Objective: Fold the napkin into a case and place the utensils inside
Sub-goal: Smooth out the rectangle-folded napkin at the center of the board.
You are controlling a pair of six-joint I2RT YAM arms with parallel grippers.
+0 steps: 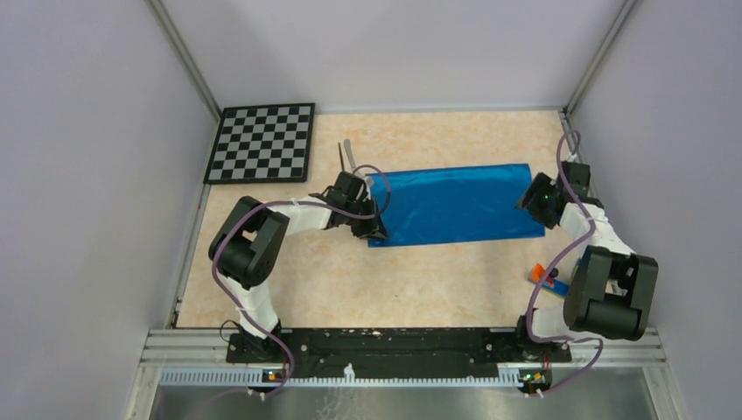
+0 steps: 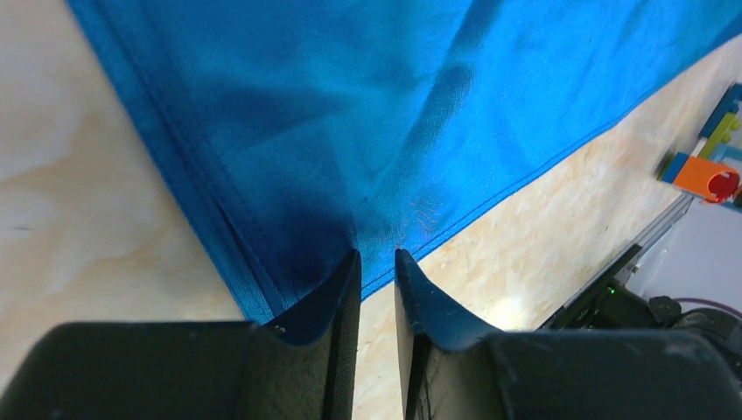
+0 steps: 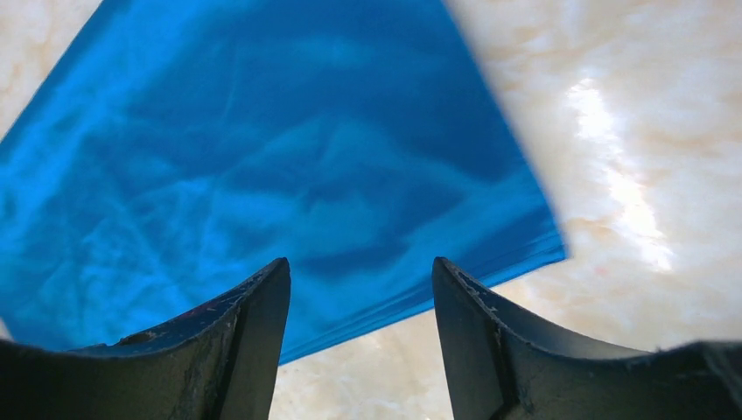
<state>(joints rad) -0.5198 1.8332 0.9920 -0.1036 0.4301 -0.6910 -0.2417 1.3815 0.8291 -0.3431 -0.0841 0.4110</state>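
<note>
Your left arm (image 1: pixel 254 245) reaches forward and inward. The left end effector (image 2: pixel 377 258) points down at the bench, fingers nearly together with a slim gap. Your right arm (image 1: pixel 604 280) folds inward. The right end effector (image 3: pixel 360 262) has its fingers spread wide.

From above, my left wrist (image 1: pixel 354 199) covers the napkin's (image 1: pixel 455 203) corner at 9 o'clock and the near ends of the utensils (image 1: pixel 346 156). My right wrist (image 1: pixel 547 199) hides the cloth's edge at 3 o'clock. Whether my left jaws pinch the cloth I cannot tell, since their tips mask the hem. In my left wrist's view, coloured blocks (image 2: pixel 700 175) are cut off at 3 o'clock. Under my right jaws the napkin is blurred, running off at 12 and 9 o'clock.
</note>
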